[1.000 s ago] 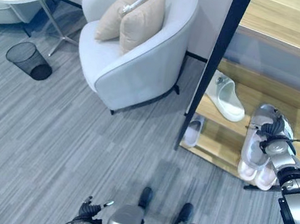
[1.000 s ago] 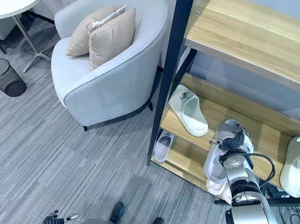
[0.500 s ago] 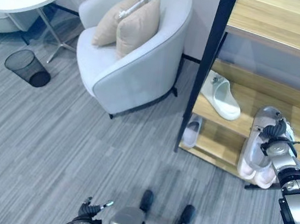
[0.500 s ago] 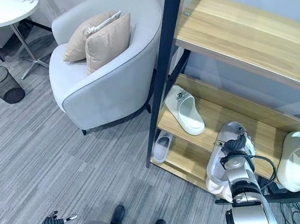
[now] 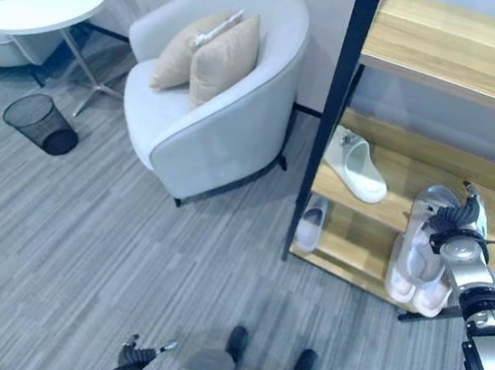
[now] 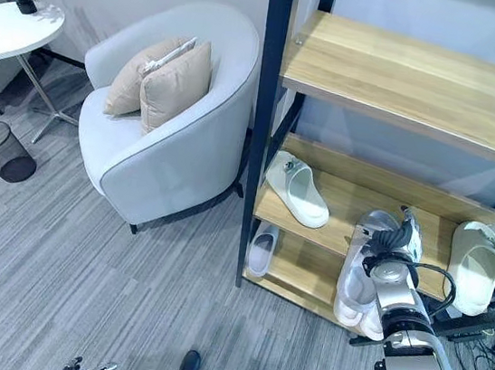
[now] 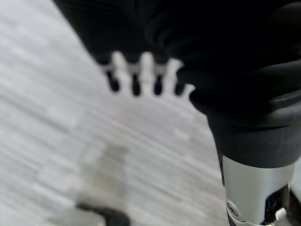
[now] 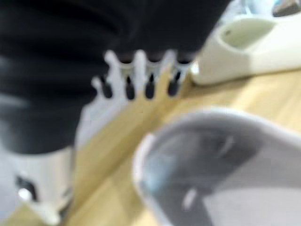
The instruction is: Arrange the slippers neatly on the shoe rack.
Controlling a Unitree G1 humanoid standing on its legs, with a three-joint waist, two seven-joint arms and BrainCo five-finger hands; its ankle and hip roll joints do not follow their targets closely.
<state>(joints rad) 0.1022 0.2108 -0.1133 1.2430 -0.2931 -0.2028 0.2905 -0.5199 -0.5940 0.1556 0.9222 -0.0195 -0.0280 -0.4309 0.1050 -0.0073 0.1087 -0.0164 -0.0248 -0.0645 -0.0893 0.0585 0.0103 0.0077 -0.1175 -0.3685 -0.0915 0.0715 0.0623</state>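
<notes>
A grey carpeted room holds a wooden shoe rack (image 6: 399,77) with a dark metal frame, set against the wall. On its middle shelf a grey slipper (image 6: 367,265) lies with its heel jutting past the front edge, above a pale pair (image 6: 366,321) on the shelf below. The right hand (image 6: 395,245) hovers above the slipper's toe end, its fingers straight rather than curled, as far as the blurred wrist view shows. With the hand clear of it, the overhanging slipper stays on the shelf. White slippers (image 6: 297,189) and (image 6: 476,267) rest either side. The left hand (image 7: 141,75) hangs relaxed over the carpet (image 5: 60,224). Beyond stand an armchair (image 6: 168,129), round table (image 5: 39,2) and wire bin (image 5: 41,121).
</notes>
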